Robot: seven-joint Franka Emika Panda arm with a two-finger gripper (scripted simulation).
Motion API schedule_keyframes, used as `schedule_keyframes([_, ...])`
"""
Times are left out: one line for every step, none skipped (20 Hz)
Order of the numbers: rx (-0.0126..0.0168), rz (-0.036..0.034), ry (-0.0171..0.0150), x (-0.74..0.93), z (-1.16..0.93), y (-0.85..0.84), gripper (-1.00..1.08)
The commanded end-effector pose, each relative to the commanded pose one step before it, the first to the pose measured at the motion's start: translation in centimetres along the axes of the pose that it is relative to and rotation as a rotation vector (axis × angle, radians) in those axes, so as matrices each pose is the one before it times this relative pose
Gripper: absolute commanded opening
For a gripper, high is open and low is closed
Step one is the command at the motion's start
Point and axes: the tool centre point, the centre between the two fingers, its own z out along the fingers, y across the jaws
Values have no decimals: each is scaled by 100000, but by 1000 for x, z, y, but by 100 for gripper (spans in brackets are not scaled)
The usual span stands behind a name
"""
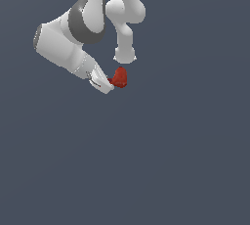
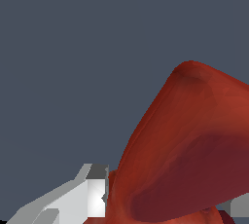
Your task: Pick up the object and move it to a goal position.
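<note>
A white Panda arm (image 1: 73,48) reaches down from the upper left of the exterior frame, its gripper (image 1: 108,83) angled toward the frame's lower right and set just above centre. At the fingertips sits the object (image 1: 119,78), a small red-orange lump, touching the white fingers (image 1: 100,81) on its left side as that view shows it. The arm's white base and shoulder stand in the background behind the object, showing just above the red top in the frame.

In the wrist view the object (image 2: 185,155) fills the lower right of the frame, a smooth red mass with a rounded peak and a darker hollow on its face. One white finger (image 2: 92,196) presses against its base at lower left, and a sliver of grey, apparently the other finger (image 2: 238,206), shows at the lower right edge, so the jaws appear clamped on the object from both sides.

All else in both views is flat slate-blue background (image 1: 185,160); whether the object rests on a surface or is held clear of one cannot be told.
</note>
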Motion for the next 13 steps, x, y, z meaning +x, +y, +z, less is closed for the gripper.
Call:
schedule_keyframes([68, -79, 132, -1686, -1116, 78, -100])
schedule_keyframes([0, 0, 0, -547, -360, 36, -100])
schedule_keyframes([0, 0, 0, -505, -335, 30, -100])
schedule_keyframes([0, 0, 0, -463, -308, 25, -100])
schedule_keyframes([0, 0, 0, -419, -282, 19, -100])
schedule_keyframes([0, 0, 0, -375, -254, 13, -100])
schedule_keyframes([0, 0, 0, -329, -225, 8, -100])
schedule_keyframes([0, 0, 0, -283, -195, 4, -100])
schedule_keyframes([0, 0, 0, -234, -164, 0, -100])
schedule_keyframes([0, 0, 0, -184, -130, -2, -100])
schedule_keyframes([0, 0, 0, -133, -94, -3, -100])
schedule_keyframes([0, 0, 0, -80, -57, -2, -100])
schedule_keyframes([0, 0, 0, -26, -19, -1, -100])
